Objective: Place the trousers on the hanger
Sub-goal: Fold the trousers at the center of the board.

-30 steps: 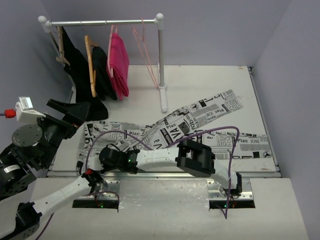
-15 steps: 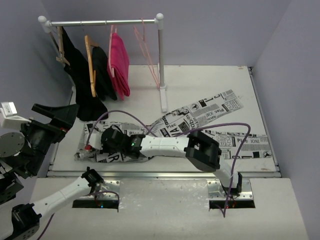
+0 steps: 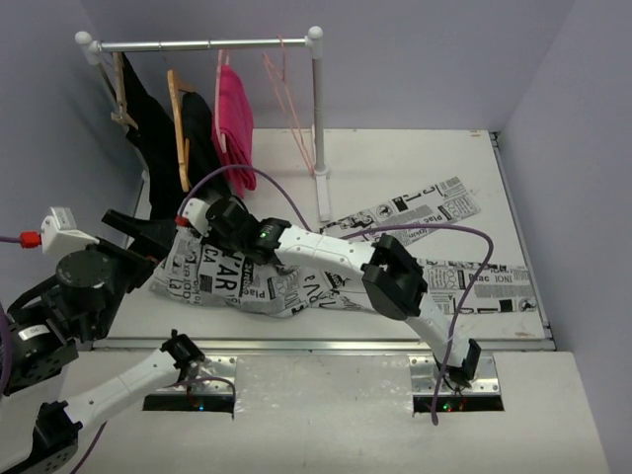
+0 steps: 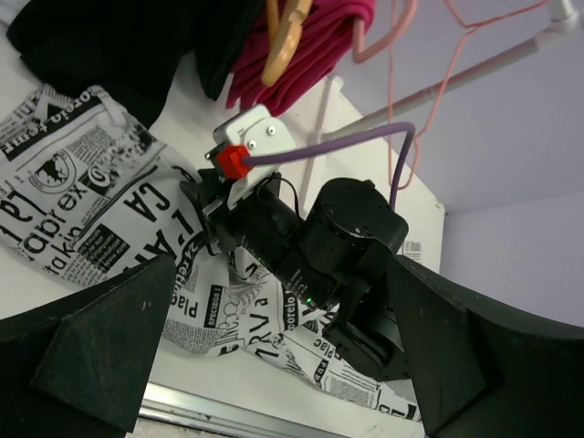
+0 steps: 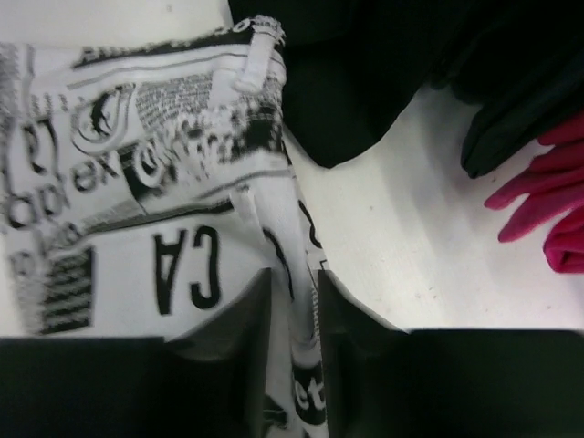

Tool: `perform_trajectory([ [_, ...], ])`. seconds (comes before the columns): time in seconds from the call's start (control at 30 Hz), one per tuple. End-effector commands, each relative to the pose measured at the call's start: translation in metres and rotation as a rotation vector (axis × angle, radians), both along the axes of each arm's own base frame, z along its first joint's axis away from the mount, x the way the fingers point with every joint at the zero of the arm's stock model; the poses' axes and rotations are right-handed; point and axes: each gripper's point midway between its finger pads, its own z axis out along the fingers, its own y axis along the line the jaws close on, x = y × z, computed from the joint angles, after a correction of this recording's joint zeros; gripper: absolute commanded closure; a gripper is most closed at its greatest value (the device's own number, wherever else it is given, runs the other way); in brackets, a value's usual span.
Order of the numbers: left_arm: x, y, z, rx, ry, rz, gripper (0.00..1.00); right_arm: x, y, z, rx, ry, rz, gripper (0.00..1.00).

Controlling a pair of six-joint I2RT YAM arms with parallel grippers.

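Trousers [image 3: 227,281] dragged toward rack [image 3: 207,43], right gripper [image 5: 292,276] releasing

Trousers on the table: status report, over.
Left gripper open, empty. Right gripper releasing trousers fold. Trousers bunched on table; hanger bare on rail. Black garment beside waistband.
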Motion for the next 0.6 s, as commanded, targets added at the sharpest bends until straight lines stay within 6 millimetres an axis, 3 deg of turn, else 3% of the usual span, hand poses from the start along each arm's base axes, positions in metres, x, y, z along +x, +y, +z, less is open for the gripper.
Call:
perform_trajectory([
  [0.0,0.005,0.000,-0.030,-0.019,0.083,0.077,0.00,-0.005,0.010,-0.011,0.004,0.039,-0.005,0.57],
  [0.07,0.006,-0.003,-0.045,-0.040,0.112,0.092,0.00,0.000,0.005,-0.003,0.002,0.032,-0.040,0.40],
  [0.13,0.010,-0.005,-0.061,-0.032,0.143,0.115,0.00,0.011,-0.009,0.013,0.012,0.029,-0.106,0.40],
  [0.17,0.014,-0.008,-0.070,-0.018,0.169,0.125,0.00,0.019,-0.026,0.029,0.045,0.069,-0.172,0.40],
  [0.2,0.017,-0.011,-0.081,0.000,0.195,0.133,0.00,0.020,-0.038,0.027,0.043,0.106,-0.201,0.40],
  [0.27,0.028,-0.020,-0.105,0.063,0.266,0.138,0.00,0.030,-0.086,0.032,0.126,0.262,-0.316,0.38],
  [0.37,0.039,-0.027,-0.134,0.138,0.365,0.180,0.00,0.013,-0.146,0.053,0.198,0.293,-0.367,0.34],
  [0.4,0.042,-0.027,-0.139,0.150,0.375,0.205,0.00,0.006,-0.165,0.072,0.226,0.283,-0.386,0.32],
  [0.47,0.050,-0.028,-0.152,0.190,0.397,0.239,0.00,0.007,-0.216,0.055,0.194,0.330,-0.522,0.26],
  [0.57,0.068,-0.032,-0.172,0.230,0.442,0.275,0.00,0.019,-0.312,0.020,0.171,0.461,-0.793,0.25],
])
